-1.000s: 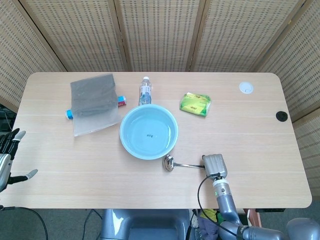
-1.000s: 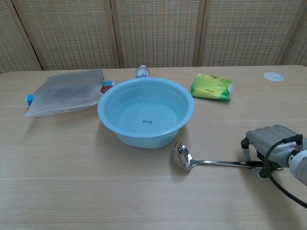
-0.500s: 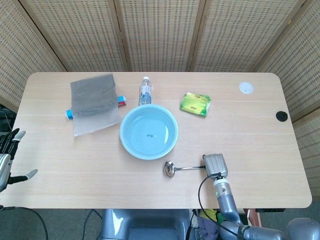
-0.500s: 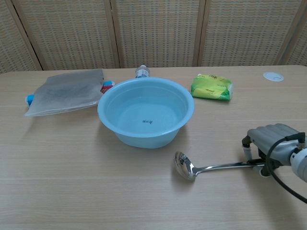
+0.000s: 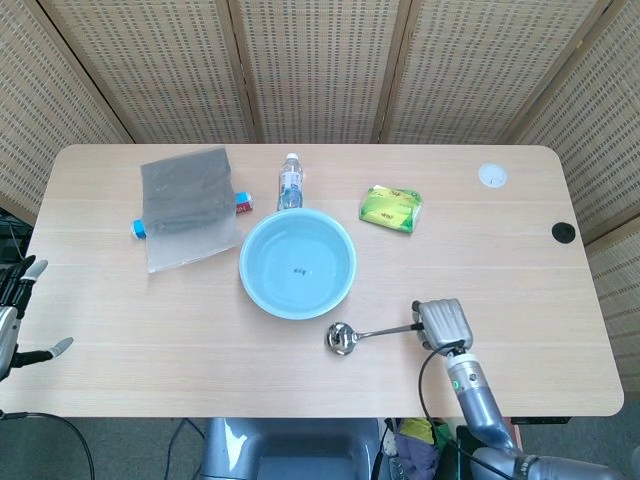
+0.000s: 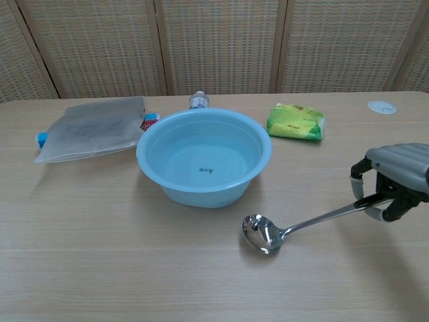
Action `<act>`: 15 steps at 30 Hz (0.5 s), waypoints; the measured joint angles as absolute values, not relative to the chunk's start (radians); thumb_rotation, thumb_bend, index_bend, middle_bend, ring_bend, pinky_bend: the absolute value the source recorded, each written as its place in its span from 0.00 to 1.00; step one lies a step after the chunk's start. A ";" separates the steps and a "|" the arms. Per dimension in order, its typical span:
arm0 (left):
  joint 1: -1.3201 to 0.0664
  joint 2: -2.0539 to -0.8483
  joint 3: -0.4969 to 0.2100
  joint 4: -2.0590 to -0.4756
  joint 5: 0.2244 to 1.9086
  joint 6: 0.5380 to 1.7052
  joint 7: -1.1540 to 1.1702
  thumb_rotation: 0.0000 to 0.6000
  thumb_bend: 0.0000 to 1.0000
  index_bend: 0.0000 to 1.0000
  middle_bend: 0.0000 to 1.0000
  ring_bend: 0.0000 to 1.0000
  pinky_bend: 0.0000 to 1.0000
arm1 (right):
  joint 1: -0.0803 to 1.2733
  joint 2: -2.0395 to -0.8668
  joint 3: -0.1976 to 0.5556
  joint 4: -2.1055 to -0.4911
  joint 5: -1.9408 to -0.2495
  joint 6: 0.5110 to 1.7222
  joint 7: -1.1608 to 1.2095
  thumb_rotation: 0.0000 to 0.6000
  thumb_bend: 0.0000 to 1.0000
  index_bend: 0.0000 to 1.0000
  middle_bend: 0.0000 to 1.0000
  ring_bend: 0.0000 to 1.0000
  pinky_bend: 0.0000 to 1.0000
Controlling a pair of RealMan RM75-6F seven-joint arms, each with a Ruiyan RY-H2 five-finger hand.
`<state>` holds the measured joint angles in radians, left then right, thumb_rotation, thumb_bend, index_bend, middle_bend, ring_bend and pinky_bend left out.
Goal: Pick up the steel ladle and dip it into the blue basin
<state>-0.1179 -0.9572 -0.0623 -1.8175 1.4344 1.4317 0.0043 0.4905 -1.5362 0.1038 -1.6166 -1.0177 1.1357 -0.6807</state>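
We see the right hand [image 6: 395,180] at the near right of the table, its fingers [image 6: 392,158] curled down around the far end of the steel ladle's handle, so it holds the ladle. The steel ladle [image 6: 295,228] slants down and to the left from that grip: the handle end is raised in the hand, while the bowl of the ladle sits low at or just above the tabletop; we cannot tell whether it touches. In the head view the same hand [image 5: 443,323] grips the ladle [image 5: 362,335], whose bowl lies just near of the blue basin and apart from it.

The blue basin [image 6: 204,129] stands upright near the middle of the wooden table [image 6: 100,255], with a small dark mark at the centre of its floor. The ladle is outside it.

At the far left edge of the head view we see the left hand [image 5: 12,312], off the side of the table, fingers spread apart and holding nothing.

Beyond the basin a clear plastic bottle [image 5: 290,183] lies on the table. To the left is a grey pouch [image 5: 186,205] lying over a separate blue-ended item. To the right of the basin rests a green packet [image 5: 391,208], and further right a small white disc [image 5: 491,176]. A woven screen [image 5: 320,60] backs the scene.
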 measured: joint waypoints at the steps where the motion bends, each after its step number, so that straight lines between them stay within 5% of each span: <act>1: -0.118 -0.957 -0.062 -1.818 1.436 1.432 0.003 1.00 0.00 0.00 0.00 0.00 0.00 | 0.488 -1.512 0.100 -1.633 -1.033 1.131 -0.660 1.00 0.84 0.78 1.00 0.91 1.00; 15: -0.123 -0.961 -0.064 -1.820 1.428 1.424 0.015 1.00 0.00 0.00 0.00 0.00 0.00 | 0.457 -1.206 0.043 -1.774 -1.284 1.105 -0.422 1.00 0.85 0.78 1.00 0.91 1.00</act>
